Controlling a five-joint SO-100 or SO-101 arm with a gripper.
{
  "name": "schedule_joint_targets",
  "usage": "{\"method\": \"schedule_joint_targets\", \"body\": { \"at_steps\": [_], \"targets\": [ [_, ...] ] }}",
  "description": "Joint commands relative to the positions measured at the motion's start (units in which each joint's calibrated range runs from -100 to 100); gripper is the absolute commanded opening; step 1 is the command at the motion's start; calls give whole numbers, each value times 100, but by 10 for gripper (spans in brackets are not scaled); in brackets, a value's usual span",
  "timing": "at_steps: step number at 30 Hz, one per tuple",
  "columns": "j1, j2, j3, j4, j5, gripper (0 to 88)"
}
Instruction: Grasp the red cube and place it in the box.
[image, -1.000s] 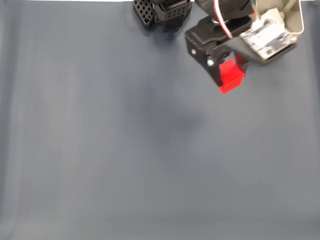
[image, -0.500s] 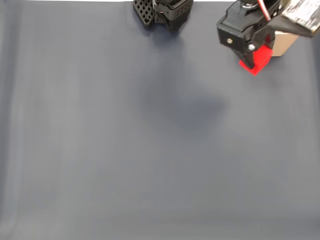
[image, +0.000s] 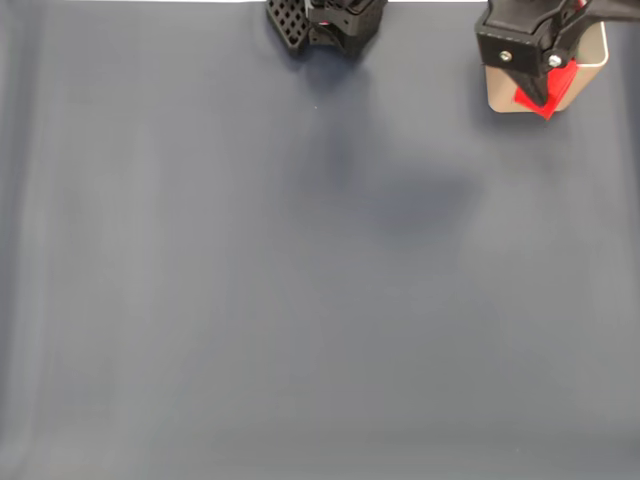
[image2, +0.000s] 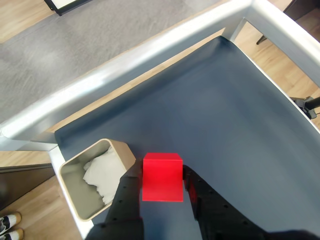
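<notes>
Black two-finger gripper (image2: 161, 187) clamps the small bright red smooth-faced cube (image2: 162, 176) between its fingers, one finger (image2: 128, 197) on each side face in the wrist view; cube is lifted clear of the dark navy table mat (image2: 210, 115), not resting on it; in the fixed view the gripper (image: 535, 82) sits at the top right with the red cube (image: 548, 92) poking out below the black finger body, overlapping the front wall of the tall tan-beige box with rounded corners (image: 503, 95); whether the cube is actually over the opening cannot be told from that view; in the wrist view the box (image2: 125, 152) stands just left of and beside the cube, its rim near the cube's left edge, cube not inside it; box has a pale inside holding a white crumpled paper-like lump (image2: 103, 173); box stands at the mat's corner by the silver metal table frame (image2: 150, 55); black lattice robot base (image: 325, 25) at the top centre of the fixed view, well apart from the box; wood floor (image2: 30, 15) and grey carpet (image2: 95, 35) beyond the table; no readable writing, labels or brands visible.
</notes>
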Motion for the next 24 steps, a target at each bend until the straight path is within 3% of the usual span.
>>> {"method": "schedule_joint_targets", "body": {
  "at_steps": [1, 24],
  "targets": [
    [-217, -9, -263, -104, 29, 1],
    [-1346, 121, -144, -153, 44, 1]
  ]
}}
